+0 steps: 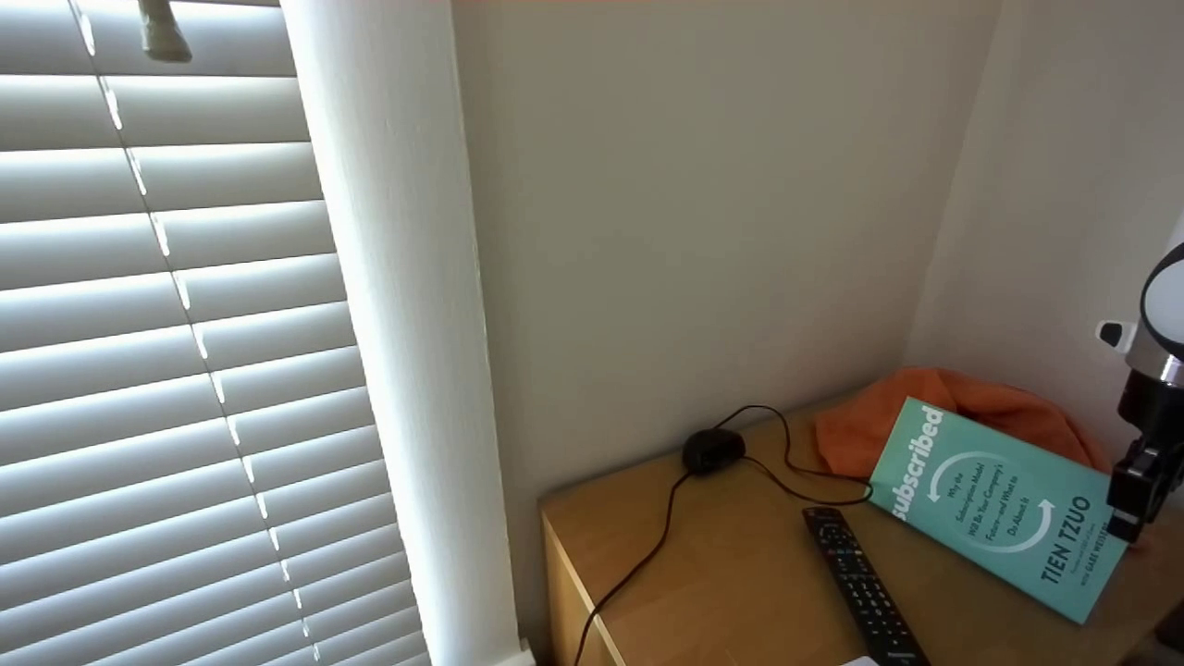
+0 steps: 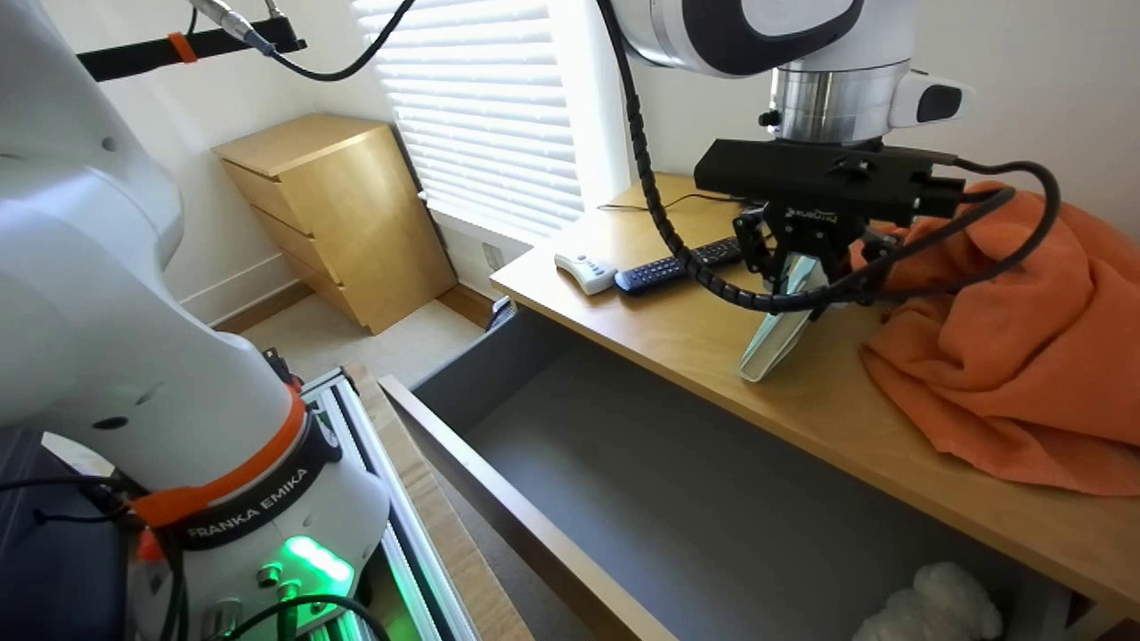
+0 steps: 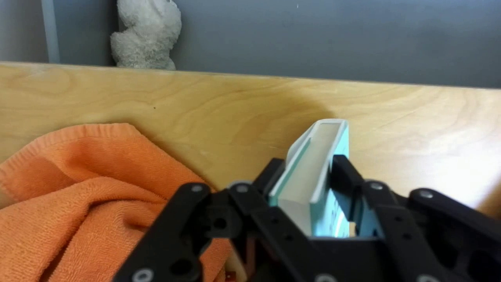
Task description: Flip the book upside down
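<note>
The teal book (image 1: 990, 509) is raised on a long edge, with its front cover facing outward in an exterior view. In an exterior view it shows as a narrow tilted slab (image 2: 777, 345), its lower corner at or just above the dresser top. My gripper (image 3: 307, 170) points down, with one finger on each cover; it is closed on the book, and the pale page edges (image 3: 301, 192) show between the fingers in the wrist view. The gripper also shows in both exterior views (image 2: 806, 280), (image 1: 1130, 518). The back cover is mostly hidden.
An orange towel (image 2: 1024, 356) lies bunched beside the book. A black remote (image 1: 860, 583), a white controller (image 2: 586, 271) and a black corded device (image 1: 712, 450) are on the dresser top (image 2: 704, 334). An open drawer (image 2: 534, 516) below its front edge holds a white plush toy (image 2: 931, 605).
</note>
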Robot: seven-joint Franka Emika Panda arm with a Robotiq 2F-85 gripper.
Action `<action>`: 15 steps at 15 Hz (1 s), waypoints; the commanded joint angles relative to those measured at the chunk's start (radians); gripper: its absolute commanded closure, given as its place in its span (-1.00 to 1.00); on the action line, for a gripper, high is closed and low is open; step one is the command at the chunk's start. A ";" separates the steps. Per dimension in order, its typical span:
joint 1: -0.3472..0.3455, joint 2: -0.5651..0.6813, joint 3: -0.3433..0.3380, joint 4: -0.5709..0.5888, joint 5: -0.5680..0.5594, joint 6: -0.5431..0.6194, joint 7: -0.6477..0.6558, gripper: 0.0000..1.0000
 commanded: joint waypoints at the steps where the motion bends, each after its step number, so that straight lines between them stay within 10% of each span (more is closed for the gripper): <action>1: -0.012 -0.002 0.012 -0.001 -0.004 0.002 0.004 0.25; 2: -0.013 -0.002 0.012 -0.001 -0.004 0.002 0.004 0.25; 3: -0.013 -0.002 0.012 -0.001 -0.004 0.002 0.004 0.75; 9: 0.057 -0.036 -0.005 -0.027 -0.356 0.048 0.271 0.75; 15: 0.098 -0.034 0.035 -0.053 -0.425 0.039 0.384 0.75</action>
